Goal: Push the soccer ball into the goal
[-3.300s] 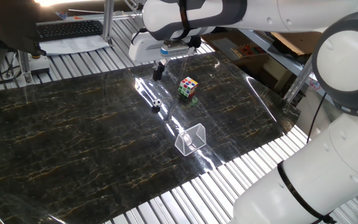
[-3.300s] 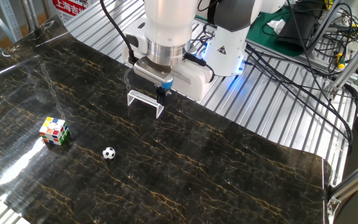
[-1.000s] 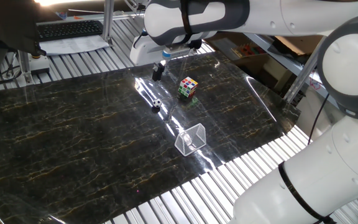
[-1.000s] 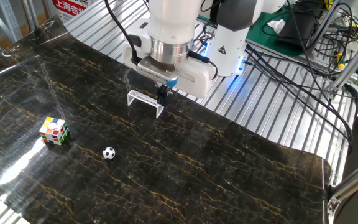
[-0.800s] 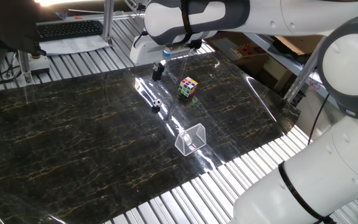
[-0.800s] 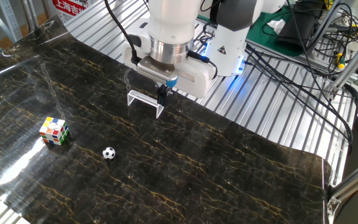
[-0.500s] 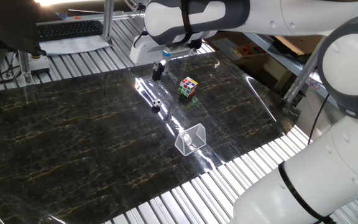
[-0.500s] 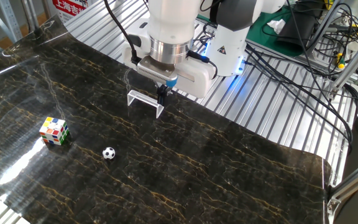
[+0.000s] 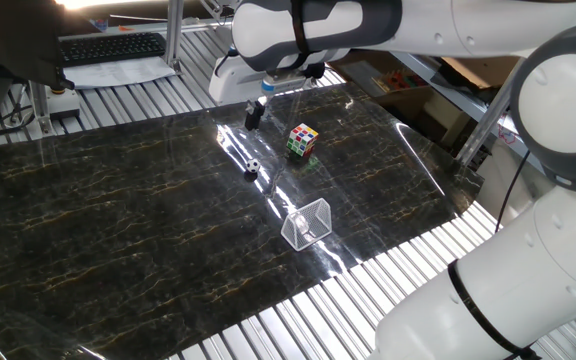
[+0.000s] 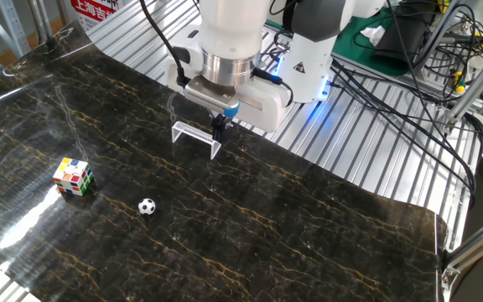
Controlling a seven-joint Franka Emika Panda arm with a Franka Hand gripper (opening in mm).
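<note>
On table: soccer ball (image 9: 252, 168) | well apart from gripper (image 9: 254, 117) | empty

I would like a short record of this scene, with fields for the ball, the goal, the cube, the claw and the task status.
ball: soccer ball on the dark table, free, not touched
goal: goal standing on the table, apart from the ball, nothing inside
cube: Rubik's cube beside the ball, not touching it
claw: claw above the table, fingers close together, holding nothing
task status: ball not yet pushed into the goal
</note>
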